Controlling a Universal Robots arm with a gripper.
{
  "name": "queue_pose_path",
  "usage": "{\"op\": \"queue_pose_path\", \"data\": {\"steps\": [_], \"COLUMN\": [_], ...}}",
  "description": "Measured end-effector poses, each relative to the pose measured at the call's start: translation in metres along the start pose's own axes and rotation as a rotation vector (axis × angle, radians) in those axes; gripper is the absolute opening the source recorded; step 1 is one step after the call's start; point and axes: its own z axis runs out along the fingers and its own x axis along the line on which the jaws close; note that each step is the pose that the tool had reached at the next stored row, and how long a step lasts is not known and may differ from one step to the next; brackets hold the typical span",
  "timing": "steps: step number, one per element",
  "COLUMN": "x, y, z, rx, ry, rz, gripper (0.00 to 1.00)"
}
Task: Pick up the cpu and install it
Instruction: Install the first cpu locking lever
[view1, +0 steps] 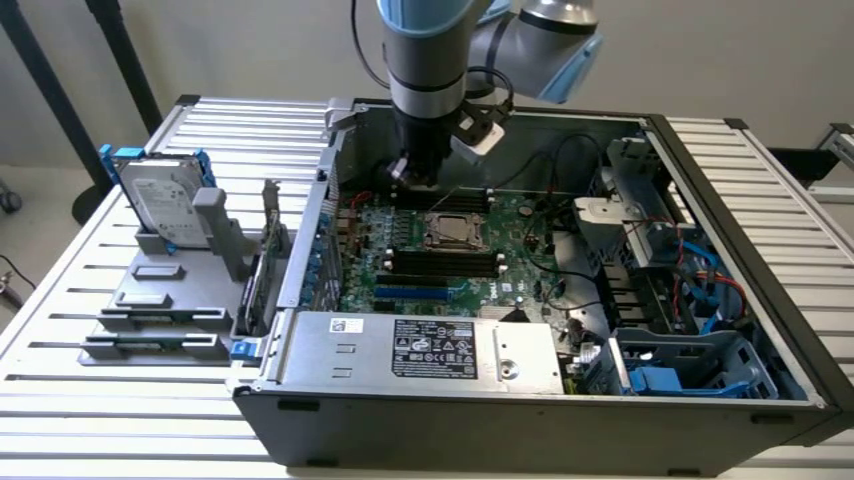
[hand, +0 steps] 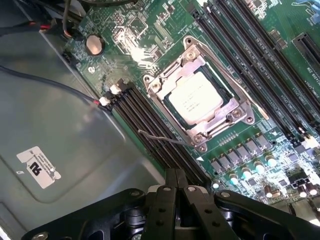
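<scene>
The cpu (hand: 196, 97), a small square chip with a shiny silver top, lies flat in the metal-framed socket (hand: 240, 85) on the green motherboard (view1: 461, 262); in the exterior view the cpu (view1: 454, 230) sits mid-board inside the open computer case (view1: 534, 400). My gripper (hand: 176, 176) hovers above the board a short way from the socket, fingers pressed together with nothing between them. In the exterior view my gripper (view1: 416, 182) hangs at the board's far edge, just behind the socket.
Black memory slots (hand: 150, 125) flank the socket on both sides. A silver power supply box with a black label (view1: 427, 350) fills the case's near side. A hard drive in a blue bracket (view1: 163, 205) stands on a grey fixture at the exterior view's left. Cables and drive cages (view1: 667, 290) crowd the case's right.
</scene>
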Motion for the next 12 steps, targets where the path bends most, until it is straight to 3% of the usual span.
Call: {"op": "queue_pose_path", "data": {"steps": [5, 8, 12], "x": [0.0, 0.0, -0.001], "y": [-0.0002, -0.0004, -0.0005], "z": [0.0042, 0.0084, 0.0157], "rx": [-0.0232, -0.0288, -0.0318], "ry": [-0.0118, -0.0165, -0.019], "rz": [-0.003, -0.004, -0.005], "gripper": [0.11, 0.11, 0.11]}}
